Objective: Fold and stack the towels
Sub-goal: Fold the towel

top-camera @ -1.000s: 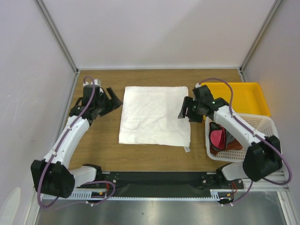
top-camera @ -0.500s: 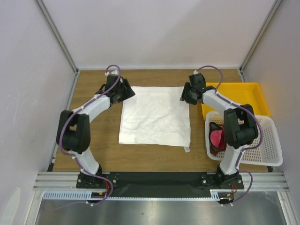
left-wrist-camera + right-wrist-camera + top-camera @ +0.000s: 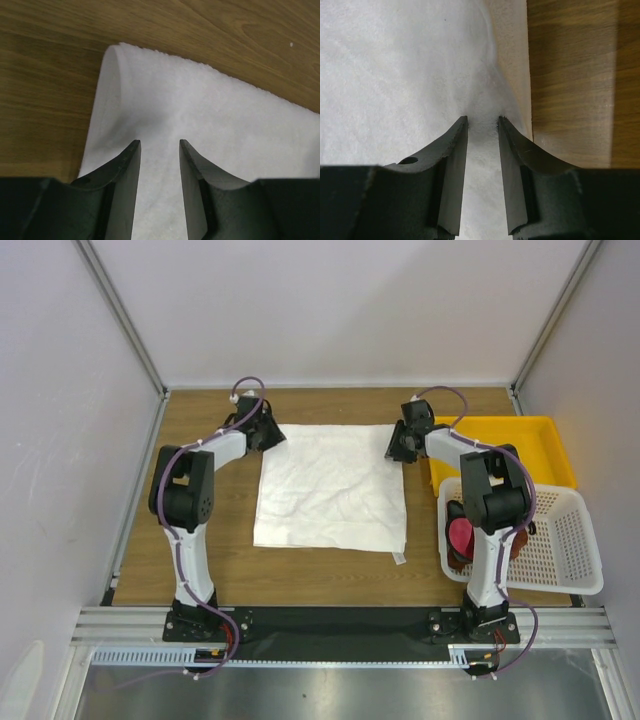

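Looking down into a small booth, closed at the back and on both sides by pale grey walls (image 3: 340, 310), with slanted metal posts (image 3: 120, 315) running into the far corners. Floored by a brown wood-grain surface (image 3: 200, 540), matte and evenly lit, edged on the near side by a black strip (image 3: 330, 620) carrying both arm bases.

Spread flat across the middle of that surface: the white towel (image 3: 330, 490), roughly square, lightly creased, with a small tag (image 3: 399, 559) sticking out at the near right corner. Well to the right, at the far side, a yellow tray (image 3: 520, 450); just in front of it, a white perforated basket (image 3: 570, 530) holding the pink towel (image 3: 462, 535) and the reddish-brown towel (image 3: 453, 560), bunched together at its left end.

Reaching to the far left corner of the white towel, the left end effector (image 3: 272, 435), fingers (image 3: 125, 170) narrowed to a slim gap and held a little above the cloth just inside the rounded corner, with only flat towel between them; not closed, and no firm hold to be seen. Mirroring it at the far right corner, the right end effector (image 3: 398, 445), likewise part open, tips pressed into the towel close beside its right edge, with creases gathering at the gap; a firm hold likewise impossible to confirm.
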Robot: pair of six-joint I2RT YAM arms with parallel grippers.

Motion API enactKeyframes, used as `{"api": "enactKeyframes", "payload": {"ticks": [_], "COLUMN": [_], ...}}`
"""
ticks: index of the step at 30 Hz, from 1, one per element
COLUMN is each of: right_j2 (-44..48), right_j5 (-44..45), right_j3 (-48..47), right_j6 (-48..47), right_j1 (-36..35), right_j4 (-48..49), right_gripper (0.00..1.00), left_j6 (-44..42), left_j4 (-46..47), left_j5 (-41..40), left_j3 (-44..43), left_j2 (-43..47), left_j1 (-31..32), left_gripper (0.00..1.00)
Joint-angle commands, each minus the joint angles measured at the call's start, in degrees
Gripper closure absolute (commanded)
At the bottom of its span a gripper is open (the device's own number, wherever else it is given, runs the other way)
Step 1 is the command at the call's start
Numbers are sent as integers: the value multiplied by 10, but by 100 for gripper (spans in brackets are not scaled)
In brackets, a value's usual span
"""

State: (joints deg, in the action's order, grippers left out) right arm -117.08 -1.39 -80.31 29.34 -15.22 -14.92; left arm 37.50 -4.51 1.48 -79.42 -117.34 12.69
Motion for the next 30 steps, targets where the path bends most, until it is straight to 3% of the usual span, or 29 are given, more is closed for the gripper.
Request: {"api": "enactKeyframes", "payload": {"ticks": [1,10,18,26,30], "right_j2": [-17,-55,-64,-75,-62], "right_j5": [-7,-20,-26,5,-5], "right_j3": [-31,-61,-68,-132,-166], "right_j6": [5,44,58,27,3], "right_j1": [-3,-36,-54,-33,-12], "right_j4": [22,34,41,-16,-27], "right_gripper": [65,65,65,64,64], "left_j6": [16,21,-8,-58,-89], "left_j4": [-19,-130,-176,-179,-168], "left_j5": [-9,-13,-34,-31,12], "left_j3": [-47,-160,-257,-268,-273], "left_j2": [-25,-98,-149,-117,-80], "left_j1": [-30,-56,-82,-93,-92], "left_gripper": [59,59,59,58,57]}}
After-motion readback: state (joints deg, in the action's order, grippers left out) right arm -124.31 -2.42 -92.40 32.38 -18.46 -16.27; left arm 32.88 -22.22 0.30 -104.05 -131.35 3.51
